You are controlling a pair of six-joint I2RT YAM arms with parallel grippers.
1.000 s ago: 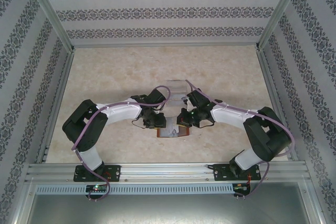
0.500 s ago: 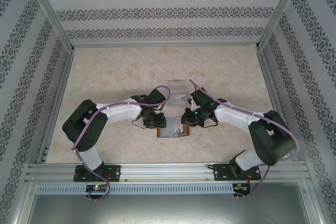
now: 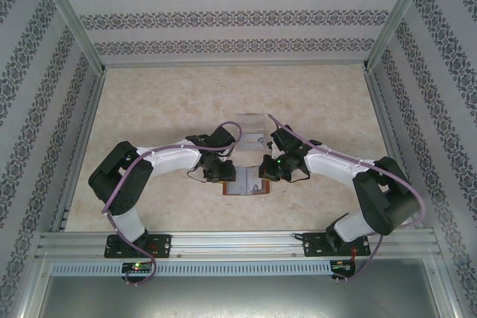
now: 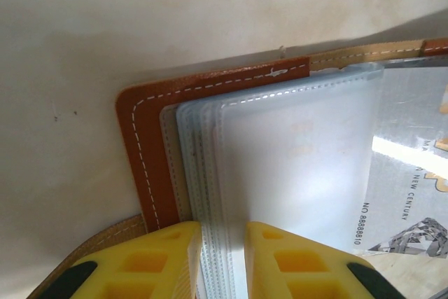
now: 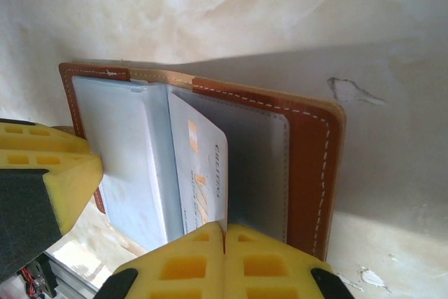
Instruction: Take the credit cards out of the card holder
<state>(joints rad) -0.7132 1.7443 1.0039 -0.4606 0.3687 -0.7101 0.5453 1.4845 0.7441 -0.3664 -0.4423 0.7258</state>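
The reddish-brown card holder (image 3: 246, 183) lies open on the table between both arms. In the left wrist view its leather cover (image 4: 143, 145) and stacked grey-blue sleeves (image 4: 280, 159) show. My left gripper (image 4: 222, 260) is part open at the edge of those sleeves. A printed credit card (image 4: 406, 194) lies at the right of that view. In the right wrist view my right gripper (image 5: 225, 236) is shut on the corner of a pale credit card (image 5: 203, 173) with orange print, which stands partly out of a sleeve of the holder (image 5: 308, 166). A left fingertip (image 5: 49, 173) shows at the left edge.
A clear acrylic tiered stand (image 3: 250, 127) sits just behind the holder, close to both wrists. Patterned walls and metal frame posts (image 3: 74, 27) enclose the marbled table (image 3: 164, 102). An aluminium rail (image 3: 238, 243) runs along the near edge.
The right arm's elbow has swung outward to the right while its gripper stayed at the holder. The left arm has not moved.
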